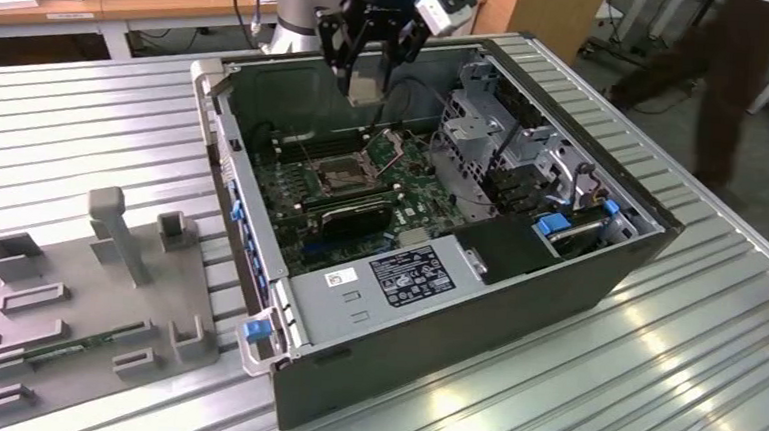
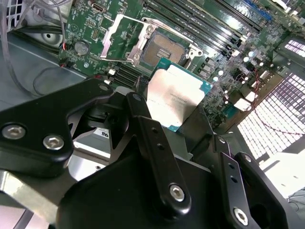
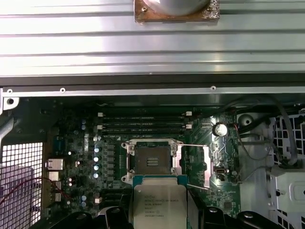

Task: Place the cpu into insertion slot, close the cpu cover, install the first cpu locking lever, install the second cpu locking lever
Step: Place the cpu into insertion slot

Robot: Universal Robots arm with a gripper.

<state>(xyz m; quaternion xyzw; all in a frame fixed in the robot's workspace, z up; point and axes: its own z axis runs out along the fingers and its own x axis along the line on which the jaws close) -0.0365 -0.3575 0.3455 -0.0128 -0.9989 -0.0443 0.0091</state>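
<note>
Hanging over the far part of the open computer case (image 1: 485,322), the gripper (image 1: 366,74) is clenched on the cpu (image 1: 365,94), a small pale square held clear of the green board in the exterior view. Below it and nearer, the insertion slot (image 1: 338,178) lies uncovered on the board. The cpu cover (image 1: 395,154) is tilted up just beside the slot, toward the exterior view's right. The case lies on its side on a ribbed metal counter (image 1: 695,375). A grey fixture plate (image 1: 98,308) with upright blocks sits close beside it at the exterior view's left. A person (image 1: 748,67) stands beyond the counter at the far right.

In the second wrist view, the black fingers (image 2: 140,114) of the gripper (image 2: 169,117) pinch the cpu (image 2: 176,98) by two opposite edges, its pale metal face up and a green rim showing. The chip is apart from the insertion slot (image 2: 164,47), whose dark contact field is bare. The cpu cover (image 2: 121,40) is swung open beside the slot, its window plainly visible.

In the first wrist view, the cpu (image 3: 159,205) sits in the gripper (image 3: 159,217) with the insertion slot (image 3: 151,160) just beyond its edge, not touching it. The cpu cover (image 3: 208,164) stands open at one side of the slot, and rows of long memory slots (image 3: 143,121) run beyond it. Past the case wall lies the ribbed counter (image 3: 152,47).
</note>
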